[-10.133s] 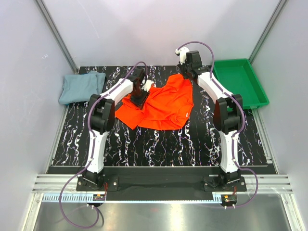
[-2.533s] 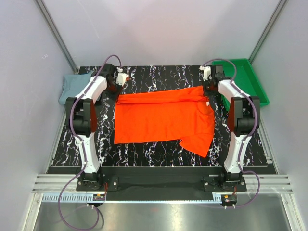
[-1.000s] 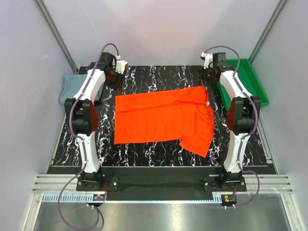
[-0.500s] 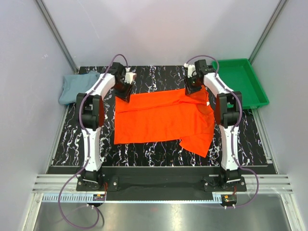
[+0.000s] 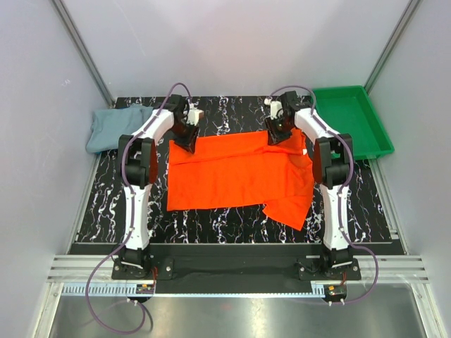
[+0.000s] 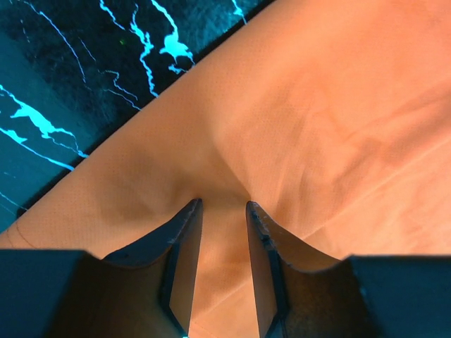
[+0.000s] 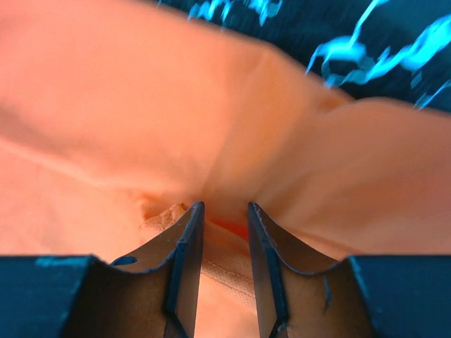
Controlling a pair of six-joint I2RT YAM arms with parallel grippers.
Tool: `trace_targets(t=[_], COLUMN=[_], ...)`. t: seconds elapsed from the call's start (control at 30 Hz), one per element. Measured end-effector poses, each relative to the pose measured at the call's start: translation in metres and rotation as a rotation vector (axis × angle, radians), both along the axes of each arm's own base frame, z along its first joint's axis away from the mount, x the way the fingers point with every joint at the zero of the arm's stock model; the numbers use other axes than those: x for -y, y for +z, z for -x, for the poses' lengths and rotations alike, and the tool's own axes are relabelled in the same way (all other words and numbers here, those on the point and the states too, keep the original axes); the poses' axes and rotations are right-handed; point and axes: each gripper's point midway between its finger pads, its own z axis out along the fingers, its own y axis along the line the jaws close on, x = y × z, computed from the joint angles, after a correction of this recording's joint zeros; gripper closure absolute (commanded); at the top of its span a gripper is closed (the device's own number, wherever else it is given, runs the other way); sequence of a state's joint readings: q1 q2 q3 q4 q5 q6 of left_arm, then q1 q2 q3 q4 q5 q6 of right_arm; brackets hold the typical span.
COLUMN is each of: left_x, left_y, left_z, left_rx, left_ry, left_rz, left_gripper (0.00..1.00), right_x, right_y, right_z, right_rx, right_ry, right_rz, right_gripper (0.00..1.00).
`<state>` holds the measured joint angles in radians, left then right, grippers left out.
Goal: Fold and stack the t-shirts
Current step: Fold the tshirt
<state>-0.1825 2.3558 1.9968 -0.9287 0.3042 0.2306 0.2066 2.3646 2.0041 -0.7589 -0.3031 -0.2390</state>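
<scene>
Part open over the orange-red t-shirt (image 6: 331,127), the left gripper (image 6: 220,211) sits at the shirt's far left edge; the right gripper (image 7: 221,211) likewise has its jaws part open over the cloth at the far right edge. Spread across the black marbled table (image 5: 232,222), the shirt lies between both arms; the grey-blue t-shirt (image 5: 116,127) is crumpled at the far left; a green tray (image 5: 352,120) stands far right

Both grippers, left (image 6: 218,211) and right (image 7: 220,211), are part open.
</scene>
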Motion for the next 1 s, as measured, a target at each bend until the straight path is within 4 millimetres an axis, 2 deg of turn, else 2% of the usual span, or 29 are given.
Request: trace_targets(t=[0.17,0.33,0.43,0.53,0.67,0.73,0.77,0.83,0.93,1.0], left_x=[0.002,0.004,0.005,0.006,0.006,0.006,0.006,0.009,0.018,0.022], left_y=[0.0,0.001,0.001,0.001,0.001,0.007,0.009,0.023,0.058,0.081], left_z=[-0.004,-0.008,-0.008,-0.007,-0.007,-0.008,-0.004,0.021,0.051,0.07], left_rx=[0.002,0.006,0.005,0.004,0.004,0.019,0.025,-0.017,-0.027,-0.007], left_ry=[0.01,0.018,0.022,0.022,0.021,0.014,0.012,0.008,-0.016,-0.04], left_rz=[0.011,0.022,0.027,0.029,0.029,0.032,0.039,0.075,0.163,0.21], left_gripper=[0.62,0.62,0.62,0.62,0.61,0.37,0.18,0.17,0.17,0.1], right_x=[0.002,0.0,-0.007,-0.013,-0.016,-0.014,-0.012,-0.008,0.003,0.011], right_y=[0.004,0.03,0.047,0.056,0.056,0.057,0.057,0.062,0.071,0.079], right_z=[0.034,0.071,0.086,0.097,0.101,0.099,0.098,0.097,0.107,0.117], right_rx=[-0.079,-0.104,-0.093,-0.09,-0.095,-0.088,-0.08,-0.047,0.016,0.065], right_ry=[0.006,0.017,0.034,0.049,0.055,0.05,0.045,0.043,0.064,0.096], right_rz=[-0.006,-0.018,-0.033,-0.042,-0.039,-0.027,-0.017,-0.004,0.033,0.06], right_gripper=[0.62,0.62,0.62,0.62,0.63,0.62,0.61,0.6,0.58,0.55])
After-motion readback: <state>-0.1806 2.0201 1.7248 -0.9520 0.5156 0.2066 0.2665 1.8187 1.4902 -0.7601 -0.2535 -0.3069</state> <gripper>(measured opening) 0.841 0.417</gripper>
